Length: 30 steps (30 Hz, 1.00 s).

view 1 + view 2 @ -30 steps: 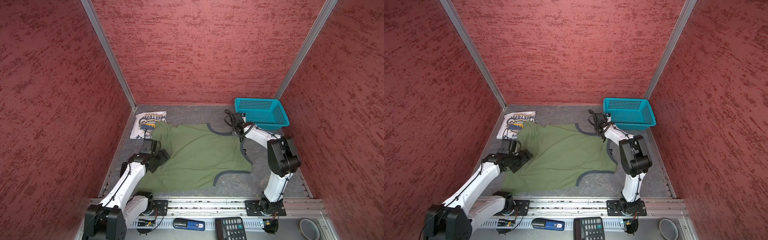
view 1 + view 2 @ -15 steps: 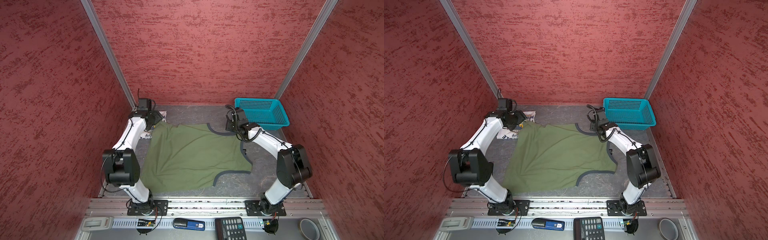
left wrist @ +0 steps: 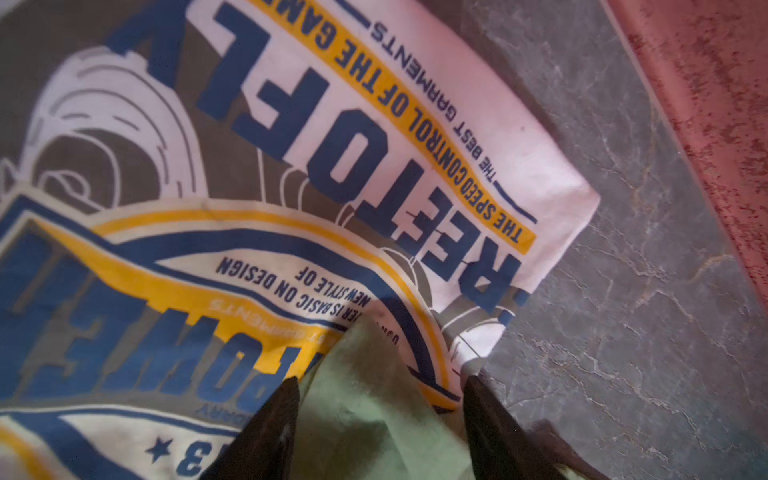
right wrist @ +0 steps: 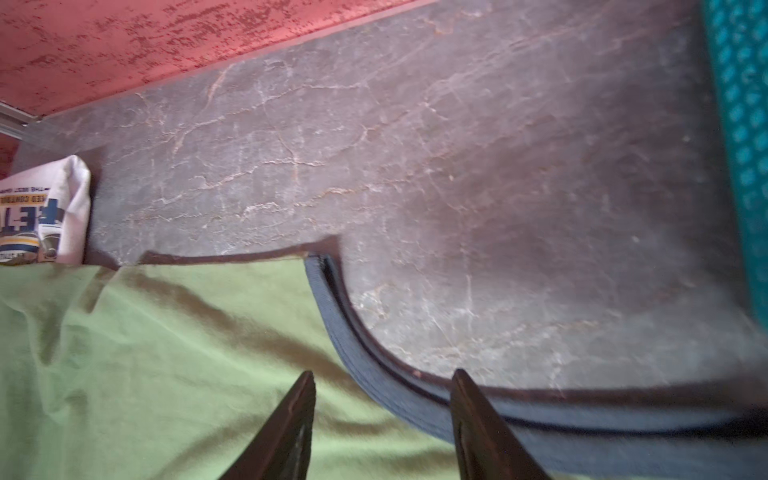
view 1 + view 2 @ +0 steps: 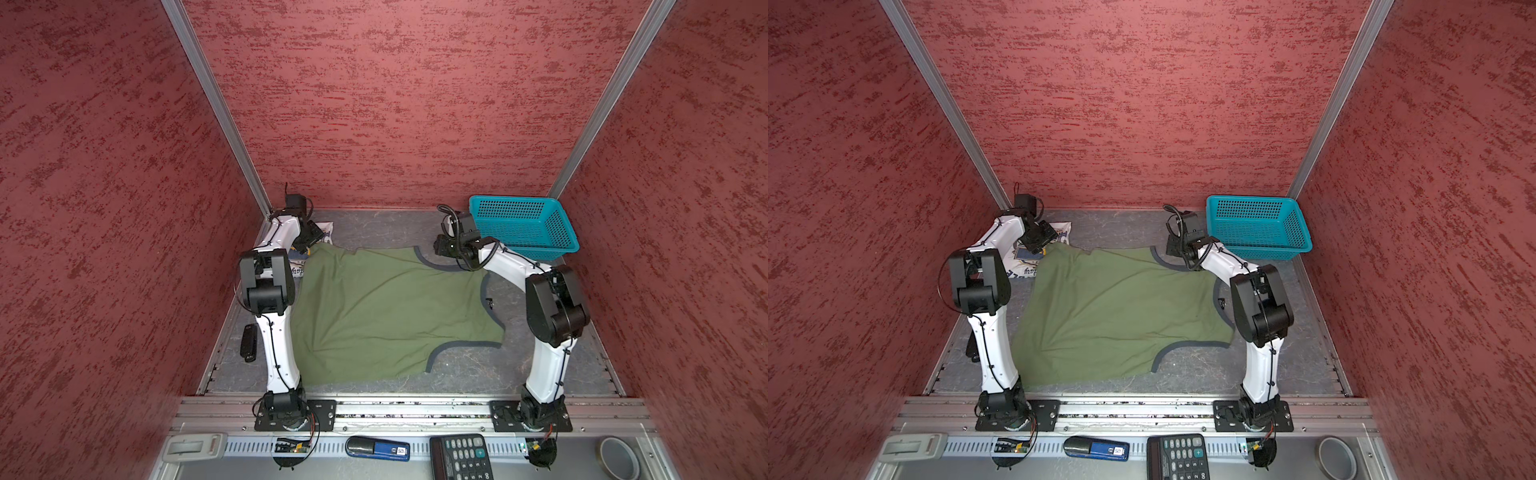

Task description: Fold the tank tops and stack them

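The olive tank top (image 5: 386,311) lies spread flat across the middle of the grey mat (image 5: 374,224) in both top views, with its grey-trimmed armholes toward the right. The white tank top (image 5: 1061,232) lies folded in the upper left corner of the mat, and a corner of the olive cloth overlaps it. The left arm (image 5: 266,282) stands in front of it (only slivers of white show past the elbow and wrist). A teal basket (image 5: 523,226) stands at the upper right of the mat, just beside the right gripper (image 5: 440,245) and apart from the cloth. Off the mat, along the bottom edge, lie a blue tool (image 5: 376,449), a calculator (image 5: 461,457) and a tape roll (image 5: 619,457).

The left wrist view shows what the top views hide. The white top carries a blue and yellow print, and the left gripper (image 3: 380,386) has its jaws apart, straddling the olive corner without pinching it. The right wrist view shows the right gripper's jaws parted too, over the grey trim of an olive armhole.
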{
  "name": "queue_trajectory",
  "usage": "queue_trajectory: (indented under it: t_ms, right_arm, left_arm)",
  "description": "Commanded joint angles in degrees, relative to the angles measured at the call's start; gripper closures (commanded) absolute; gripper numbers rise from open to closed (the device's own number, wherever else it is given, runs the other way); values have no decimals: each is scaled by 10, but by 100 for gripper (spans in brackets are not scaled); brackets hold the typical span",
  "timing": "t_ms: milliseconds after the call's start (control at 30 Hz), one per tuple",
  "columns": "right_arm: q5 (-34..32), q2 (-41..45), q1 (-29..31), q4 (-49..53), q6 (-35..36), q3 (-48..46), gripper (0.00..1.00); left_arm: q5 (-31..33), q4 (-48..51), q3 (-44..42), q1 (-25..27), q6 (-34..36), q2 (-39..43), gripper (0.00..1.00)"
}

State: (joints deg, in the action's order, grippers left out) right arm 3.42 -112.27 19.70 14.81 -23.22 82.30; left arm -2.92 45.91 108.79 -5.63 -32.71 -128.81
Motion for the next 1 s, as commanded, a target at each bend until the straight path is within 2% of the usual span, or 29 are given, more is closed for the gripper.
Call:
queue_trajectory:
  t_ms: [0,200,567,967]
  right_arm:
    - [12,-22,1,-8,12,31,46]
    - [33,-73,1,-7,18,77,46]
    - [101,-179,8,10,19,183,45]
    - [118,-264,23,62,37,279,52]
  left_arm:
    - [-4,12,14,-2,-8,-18,37]
    - [-2,8,21,-4,-12,-36,48]
    - [2,-2,10,-3,-12,-8,78]
    - [33,1,5,-3,-6,24,92]
